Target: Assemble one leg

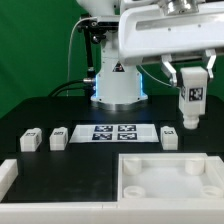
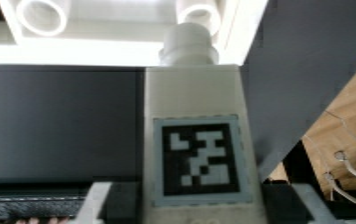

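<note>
Widest of all, a black table [image 1: 40, 112] in front of a green backdrop. At its near edge, a big white square tray [image 1: 170, 185] with sunken corners. Beside the tray, at the exterior view's left, part of another white piece [image 1: 8, 175], cut off by the frame. Farther back, in the middle, the white robot base [image 1: 116, 85]. Between base and tray, the marker board [image 1: 115, 132], flat on the table.

Near that board, three small white blocks: the first spare leg [image 1: 30, 140] and the second spare leg [image 1: 57, 137] at the exterior view's left, and the third spare leg [image 1: 170, 137] just off the board's other end.

Up at the exterior view's right, the leg [image 1: 191, 110], clamped near its top by the gripper [image 1: 191, 80], one finger pressed against each side. Appears to hang clear of the table, higher in the exterior view than the third spare leg and slightly to its right, but in front of the tray's near edge. Closest things beneath: the bare table and the tray's near edge.

Upright, long axis vertical. Narrower peg end [image 2: 189, 45] down, toward the table, thicker end up in the grip.

White plastic, taller than wide, square-sided. On the faces toward the two cameras, separate black-and-white square tags [image 2: 201, 157]. Too little of the fingers in the wrist view to judge the grip there.
</note>
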### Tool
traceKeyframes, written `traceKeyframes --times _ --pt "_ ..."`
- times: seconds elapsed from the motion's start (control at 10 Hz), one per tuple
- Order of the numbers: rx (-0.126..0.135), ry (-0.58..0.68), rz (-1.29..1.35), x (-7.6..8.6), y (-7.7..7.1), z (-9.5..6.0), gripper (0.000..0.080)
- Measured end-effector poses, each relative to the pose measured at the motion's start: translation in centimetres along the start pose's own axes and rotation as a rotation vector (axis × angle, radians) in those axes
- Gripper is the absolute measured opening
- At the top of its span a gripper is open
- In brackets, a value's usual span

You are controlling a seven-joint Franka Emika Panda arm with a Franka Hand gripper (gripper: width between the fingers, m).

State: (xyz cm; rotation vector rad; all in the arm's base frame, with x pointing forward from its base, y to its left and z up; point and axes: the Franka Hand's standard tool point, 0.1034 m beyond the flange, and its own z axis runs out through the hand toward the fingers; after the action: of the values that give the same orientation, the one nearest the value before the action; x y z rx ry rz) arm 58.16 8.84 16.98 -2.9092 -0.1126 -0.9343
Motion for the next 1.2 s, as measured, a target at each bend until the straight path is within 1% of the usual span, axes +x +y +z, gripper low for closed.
traceKeyframes --times 0.1,0.2,0.3,0.4,0.5,0.6,0.8,1.0,1.1,1.2 --pt "0.002 0.008 0.004 0.0 -0.1 1.1 0.0294" --pt "0.006 0.007 0.012 -0.1 -0.5 2.4 0.0294" --pt "0.011 0.016 0.02 0.5 -1.2 2.7 0.0294" --pt "0.013 0.026 0.018 1.2 -1.5 2.8 0.0294" --pt "0.013 0.038 0.022 1.5 -1.5 3.4 0.0294" --pt "0.014 0.044 0.024 1.4 -1.6 4.4 0.0294" --pt "0.014 0.044 0.024 1.5 -1.6 4.2 0.0294" --pt "0.014 0.044 0.025 1.4 -1.6 4.4 0.0294" --pt "0.01 0.084 0.027 0.8 -1.7 4.6 0.0294" --pt "0.017 0.013 0.026 -0.9 -2.2 6.0 0.0294"
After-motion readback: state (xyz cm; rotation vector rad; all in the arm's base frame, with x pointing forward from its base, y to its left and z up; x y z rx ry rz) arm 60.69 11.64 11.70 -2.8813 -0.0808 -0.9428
